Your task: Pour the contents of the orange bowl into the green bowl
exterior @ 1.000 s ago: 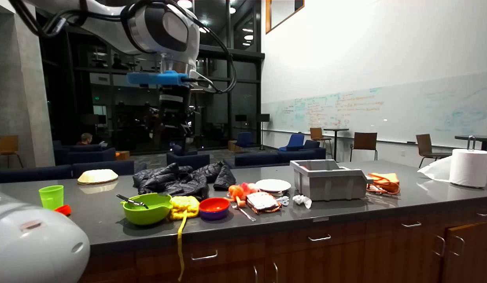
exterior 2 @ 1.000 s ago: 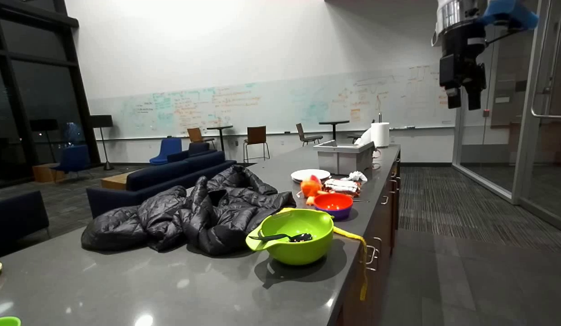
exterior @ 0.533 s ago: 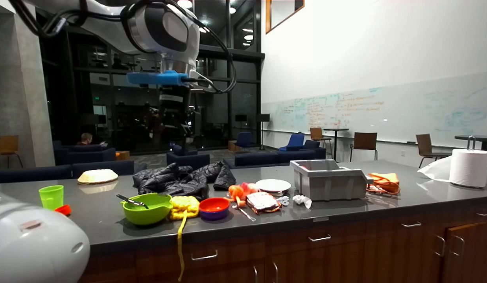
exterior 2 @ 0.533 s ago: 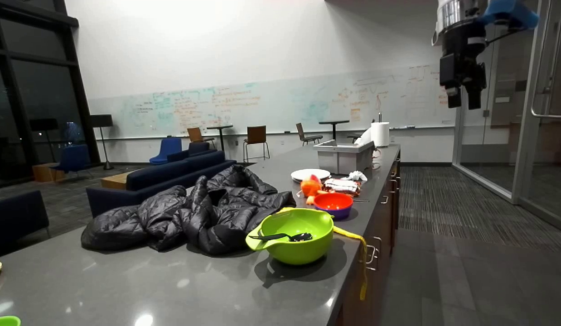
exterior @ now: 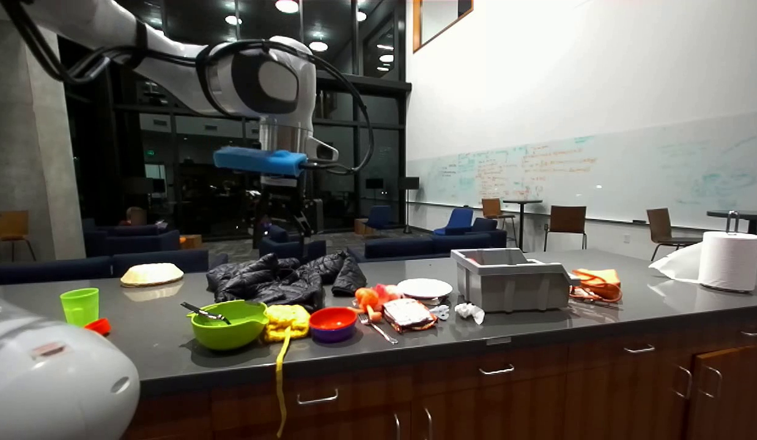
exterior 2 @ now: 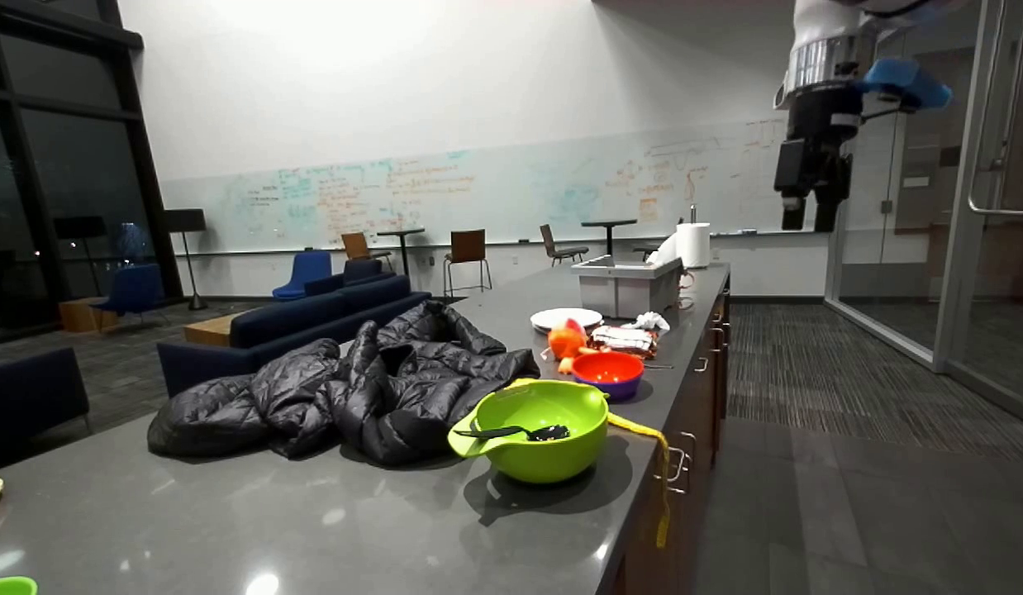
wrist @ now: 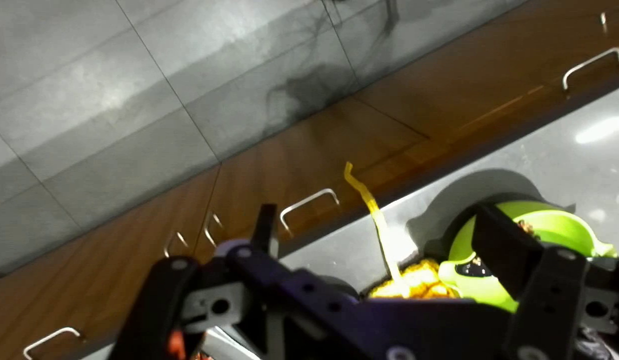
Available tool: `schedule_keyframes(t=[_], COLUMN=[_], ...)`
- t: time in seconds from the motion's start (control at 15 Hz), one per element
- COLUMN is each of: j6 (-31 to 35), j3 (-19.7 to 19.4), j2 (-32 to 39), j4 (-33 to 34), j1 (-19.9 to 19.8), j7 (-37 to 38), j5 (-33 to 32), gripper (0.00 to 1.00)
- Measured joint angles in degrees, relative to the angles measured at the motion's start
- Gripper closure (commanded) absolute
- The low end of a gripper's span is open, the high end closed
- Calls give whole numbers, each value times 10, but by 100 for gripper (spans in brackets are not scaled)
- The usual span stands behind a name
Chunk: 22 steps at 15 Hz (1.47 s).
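Along the front edge of the desk (exterior: 161,351), above the drawers (exterior: 366,380): orange bowl (exterior: 333,319), upright, purple beneath its rim; green bowl (exterior: 228,329), a dark spoon (exterior 2: 544,433) resting inside; between them, a yellow item (exterior: 290,319) whose strip (exterior: 280,385) overhangs that edge. Toward the rear edge, a black jacket (exterior: 274,281). Claw (exterior 2: 810,216) raised well above desk level, its fingers (wrist: 504,245) spread wide apart in the wrist view.

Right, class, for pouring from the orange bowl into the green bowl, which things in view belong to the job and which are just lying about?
For the job:
orange bowl
green bowl
claw

Just lying about:
spoon in the green bowl
yellow bundle
black jacket
fork
white plate
grey bin
green cup
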Motion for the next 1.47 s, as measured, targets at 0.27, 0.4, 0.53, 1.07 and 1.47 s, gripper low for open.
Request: schedule_keyframes(t=[0.27,0.4,0.53,1.07,1.47], j6=[197,289,366,490,487], j3=[-12,-18,-27,-60,-32], j2=[9,29,63,227,323], j4=[-78,-104,-116,-67,3], j1=[12,32,60,157,131], j7=[-45,-67,-90,-210,-251], j5=[65,100,136,275,273], gripper=[0,0,0,0,0])
